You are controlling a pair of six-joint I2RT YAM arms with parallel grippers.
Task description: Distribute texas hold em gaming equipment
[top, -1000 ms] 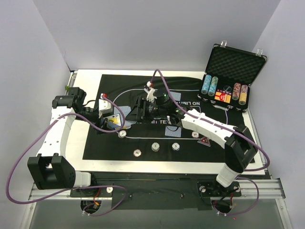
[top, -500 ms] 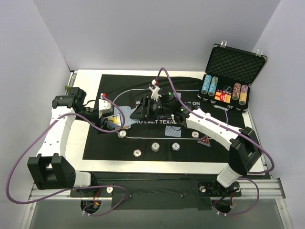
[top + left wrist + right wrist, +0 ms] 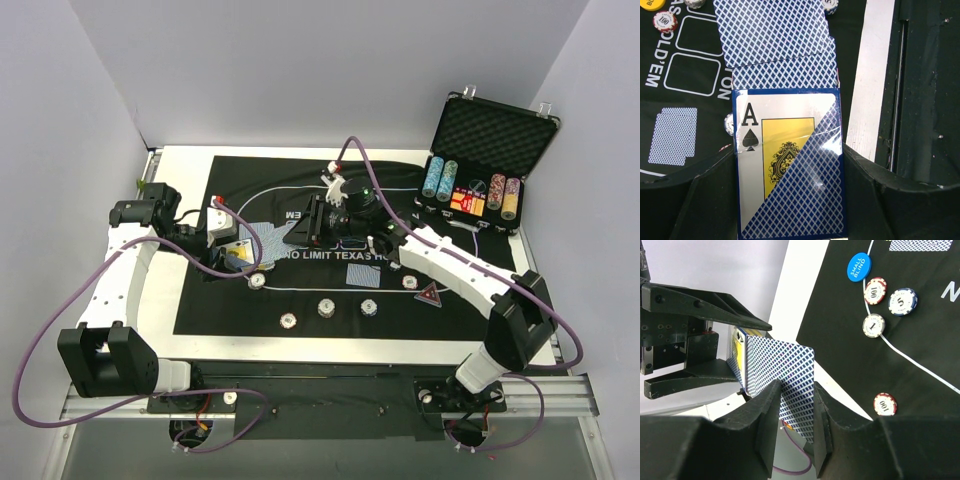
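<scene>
Left wrist view shows the left gripper clamped on the deck, above the edge of the mat. In the right wrist view, the right gripper has its fingers close on both sides of one blue-backed card just beside that deck. Whether they pinch it, one cannot tell.

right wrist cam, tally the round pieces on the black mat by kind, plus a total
red-edged 100 chips: 2
blue-edged 5 chip: 1
chip marked 1: 1
blue small blind disc: 1
total: 5
</scene>
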